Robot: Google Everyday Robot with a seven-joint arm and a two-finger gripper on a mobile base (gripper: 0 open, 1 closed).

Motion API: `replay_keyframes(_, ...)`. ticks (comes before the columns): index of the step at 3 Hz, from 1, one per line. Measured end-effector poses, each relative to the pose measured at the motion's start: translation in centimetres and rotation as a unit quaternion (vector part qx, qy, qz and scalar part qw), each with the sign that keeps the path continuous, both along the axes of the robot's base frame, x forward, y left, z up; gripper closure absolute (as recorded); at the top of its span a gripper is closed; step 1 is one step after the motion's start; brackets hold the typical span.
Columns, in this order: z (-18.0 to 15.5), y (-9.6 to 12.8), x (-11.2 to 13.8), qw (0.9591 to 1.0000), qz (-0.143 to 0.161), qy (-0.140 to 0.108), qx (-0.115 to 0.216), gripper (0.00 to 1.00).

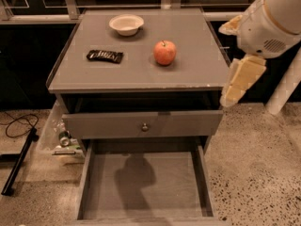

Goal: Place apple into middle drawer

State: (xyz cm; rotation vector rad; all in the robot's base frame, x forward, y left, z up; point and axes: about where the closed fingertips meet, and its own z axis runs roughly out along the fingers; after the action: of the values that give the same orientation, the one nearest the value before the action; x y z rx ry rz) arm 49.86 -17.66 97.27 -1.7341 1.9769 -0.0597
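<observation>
The red apple [165,52] with a short dark stem sits upright on the grey cabinet top [141,74], right of centre. The middle drawer [146,185] is pulled out at the bottom; its flat grey floor is bare apart from a shadow. My gripper [230,95] hangs from the white arm [273,20] at the right, just off the cabinet's right front corner. It points down and to the left, is apart from the apple, and holds nothing that I can see.
A white bowl [126,24] stands at the back of the cabinet top. A dark snack bar [105,56] lies left of the apple. A closed drawer front with a round knob [144,126] is above the open drawer. Cables and a black stand [19,149] lie on the speckled floor at the left.
</observation>
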Motion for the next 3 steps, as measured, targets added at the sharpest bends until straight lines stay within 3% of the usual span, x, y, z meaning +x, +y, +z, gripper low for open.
replay_keyframes(1,-0.9,0.8,3.9,0.9983,0.02,-0.007,0.054,0.0)
replay_keyframes(2,-1.6,1.6,7.3,0.9926,0.035,0.002,0.116,0.0)
replay_keyframes(3,-1.9,2.8,9.4,0.9843,0.042,0.022,0.17,0.0)
